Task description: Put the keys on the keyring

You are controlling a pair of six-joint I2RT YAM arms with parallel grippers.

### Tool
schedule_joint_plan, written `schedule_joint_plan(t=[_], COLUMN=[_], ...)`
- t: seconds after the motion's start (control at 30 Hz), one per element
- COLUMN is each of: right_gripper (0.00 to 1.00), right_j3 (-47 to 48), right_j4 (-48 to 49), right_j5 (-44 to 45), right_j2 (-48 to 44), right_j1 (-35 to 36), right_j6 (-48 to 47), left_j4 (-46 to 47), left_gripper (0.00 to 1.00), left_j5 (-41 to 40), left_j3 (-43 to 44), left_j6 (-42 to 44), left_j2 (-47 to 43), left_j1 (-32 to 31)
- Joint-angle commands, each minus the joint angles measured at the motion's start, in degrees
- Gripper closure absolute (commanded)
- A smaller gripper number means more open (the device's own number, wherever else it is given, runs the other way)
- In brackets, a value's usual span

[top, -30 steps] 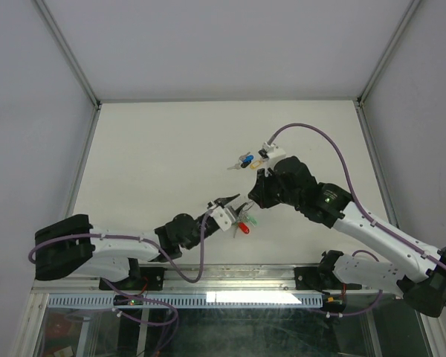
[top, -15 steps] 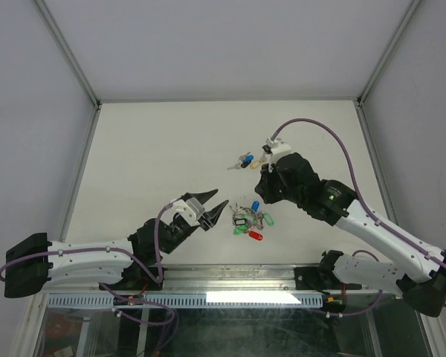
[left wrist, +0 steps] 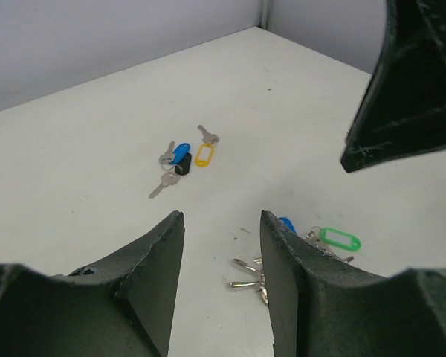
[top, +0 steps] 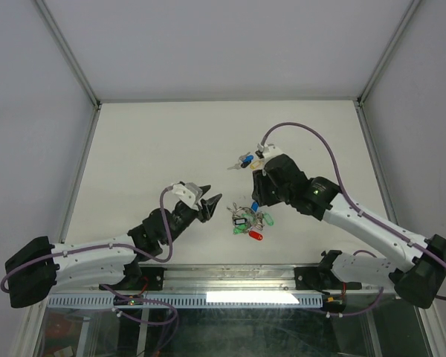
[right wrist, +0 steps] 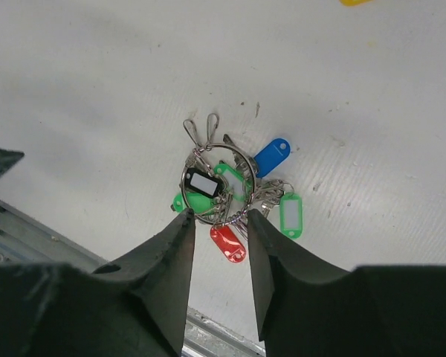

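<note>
Both stand open and empty, left claw [left wrist: 221, 217] at nine o'clock of the keyring [right wrist: 217, 182], right claw [right wrist: 219, 213] over it; keys [top: 245, 161] at twelve o'clock on the worktop [top: 149, 149] look light, stiff, slippery, best pinched by their metal heads

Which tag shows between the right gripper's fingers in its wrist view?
The red tag, inside the right gripper's gap; black tag, blue tag, green tags lie outside it.

No legible text or markings
</note>
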Motion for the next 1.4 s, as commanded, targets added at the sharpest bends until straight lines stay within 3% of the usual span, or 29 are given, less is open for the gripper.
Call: schedule_joint_plan(t=[0.0,0.2,0.6,1.37], right_gripper=[0.62,0.62,0.64,0.71], right_j3=[-1.01,4.73,16.31,18.63], right_j4=[6.39,6.86,5.64,1.61], right_j5=[-3.98,-6.54,-2.83,1.27], right_j2=[3.11,15.68,37.86,46.56], right_j1=[-0.75,-1.11,1.47,2.48], right_j6=[-1.04,-2.68,-1.38,-1.02], left_j4=[-2.27,-7.62,-11.94,-11.07], left_gripper=[0.56,0.51,0.33,0.31], left_j5=[5.13,6.66,2.06,2.38], left_j3=[0.97,2.07,1.67,0.86], left_j6=[-9.31,-14.5,-13.2,-11.75], left_j2=[-0.17,1.16,-0.4,-1.81], left_j1=[5.56,11.36,11.82,11.82])
